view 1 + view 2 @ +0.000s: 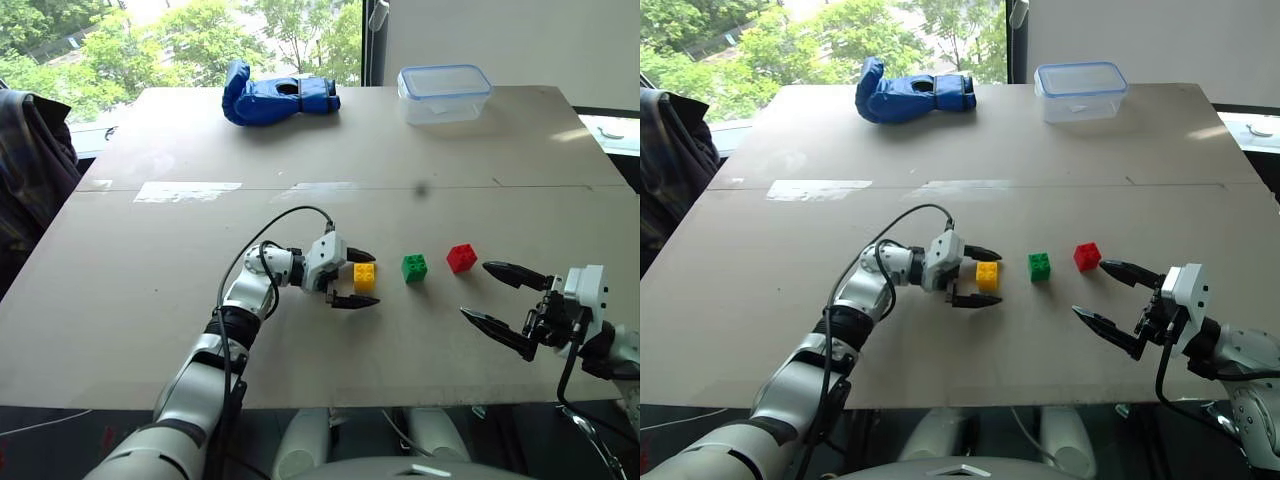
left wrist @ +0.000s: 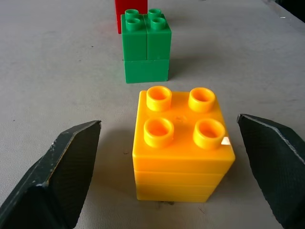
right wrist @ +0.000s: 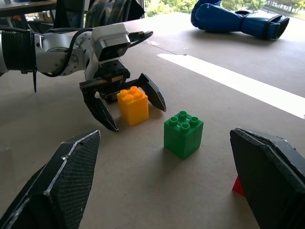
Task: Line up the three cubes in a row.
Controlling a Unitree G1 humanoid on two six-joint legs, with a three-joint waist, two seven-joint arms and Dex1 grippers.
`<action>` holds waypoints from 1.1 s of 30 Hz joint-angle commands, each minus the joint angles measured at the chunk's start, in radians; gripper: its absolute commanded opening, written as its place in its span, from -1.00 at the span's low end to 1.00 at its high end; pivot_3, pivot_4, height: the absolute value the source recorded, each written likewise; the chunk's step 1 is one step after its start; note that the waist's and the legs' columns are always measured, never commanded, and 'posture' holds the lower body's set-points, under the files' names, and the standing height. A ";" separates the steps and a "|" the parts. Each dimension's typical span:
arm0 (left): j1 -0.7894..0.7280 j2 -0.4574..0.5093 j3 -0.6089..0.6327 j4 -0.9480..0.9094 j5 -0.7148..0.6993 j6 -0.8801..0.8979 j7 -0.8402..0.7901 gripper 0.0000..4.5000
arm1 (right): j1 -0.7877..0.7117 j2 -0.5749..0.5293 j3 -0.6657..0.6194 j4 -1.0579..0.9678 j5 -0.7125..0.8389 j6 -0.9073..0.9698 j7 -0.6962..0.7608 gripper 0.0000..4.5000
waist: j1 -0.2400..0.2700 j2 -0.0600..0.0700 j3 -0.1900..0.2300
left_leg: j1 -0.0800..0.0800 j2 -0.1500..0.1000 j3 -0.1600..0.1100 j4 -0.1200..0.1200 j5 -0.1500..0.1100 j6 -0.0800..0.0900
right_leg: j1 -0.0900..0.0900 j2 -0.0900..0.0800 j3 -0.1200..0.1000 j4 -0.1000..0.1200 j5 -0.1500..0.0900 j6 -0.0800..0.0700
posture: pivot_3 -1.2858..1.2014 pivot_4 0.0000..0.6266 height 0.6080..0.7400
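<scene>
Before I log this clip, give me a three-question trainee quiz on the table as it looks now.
1. True or false: the left hand grips the yellow-orange brick.
2. Which brick sits between the other two? A red B green C yellow-orange
3. Fill in: the blue glove lies at the table's far edge, left of the clear plastic ____.

Key: 1 false, its fingers stand open on either side. 2 B, the green brick; the red brick is at one end. 3 box.

1. In the left wrist view the red cube (image 2: 130, 9) is mostly hidden behind the green cube (image 2: 146, 47) and cut off by the picture's edge.
2. In the right wrist view one red corner shows beside a right claw finger (image 3: 271, 176).
</scene>
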 commanded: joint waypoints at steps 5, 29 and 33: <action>0.038 0.027 0.028 -0.018 0.003 -0.020 0.041 0.99 | -0.006 -0.008 -0.020 0.000 0.005 -0.026 0.021 1.00 | -0.001 0.000 0.000 | 0.000 0.000 0.000 0.000 0.000 0.000 | 0.000 0.000 0.000 0.000 0.000 0.000 | 0.03 -0.52 1.00; 0.708 0.278 0.229 -0.962 -0.151 0.425 0.331 0.99 | 0.059 0.032 -0.021 0.193 -0.076 -0.170 0.083 1.00 | 0.010 0.002 0.001 | -0.001 0.005 0.000 -0.002 0.000 0.000 | -0.001 -0.003 0.002 -0.002 0.000 0.000 | 0.03 -0.52 1.00; 0.832 0.259 0.265 -1.067 -0.143 0.473 0.456 0.99 | 0.087 0.045 -0.025 0.292 -0.104 -0.239 0.105 1.00 | 0.013 0.002 0.001 | -0.001 0.004 0.000 -0.002 0.000 0.000 | 0.000 -0.004 0.002 -0.003 0.000 0.000 | 0.03 -0.52 1.00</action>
